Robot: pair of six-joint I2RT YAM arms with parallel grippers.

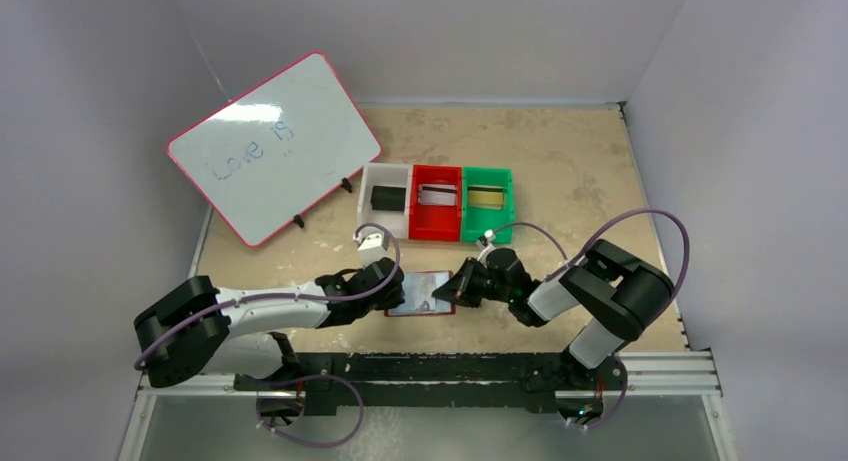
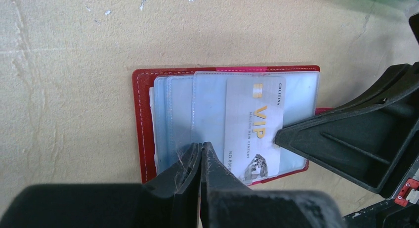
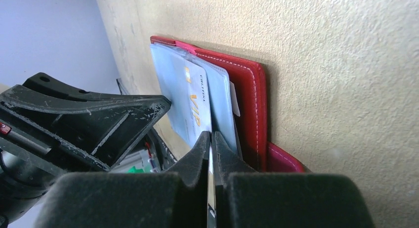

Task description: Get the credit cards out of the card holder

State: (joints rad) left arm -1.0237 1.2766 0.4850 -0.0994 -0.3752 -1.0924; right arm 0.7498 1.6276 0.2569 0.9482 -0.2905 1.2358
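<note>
The dark red card holder (image 1: 424, 305) lies open on the table between both arms, its pale blue sleeves facing up (image 2: 141, 124). A silver-grey credit card (image 2: 254, 124) printed "VIP" sticks partly out of a sleeve. My right gripper (image 3: 211, 136) is shut on that card's (image 3: 192, 102) near edge, a thin pale strip showing between its fingers. My left gripper (image 2: 201, 146) is shut with nothing between its tips, which press down on the sleeves left of the card. In the top view the left gripper (image 1: 394, 287) and right gripper (image 1: 452, 289) are apart, at the holder's left and right.
Three small bins stand behind the holder: a white bin (image 1: 387, 177) with a black card, a red bin (image 1: 437, 223) with a silver card, a green bin (image 1: 487, 176) with a gold card. A pink-framed whiteboard (image 1: 270, 146) leans at the back left.
</note>
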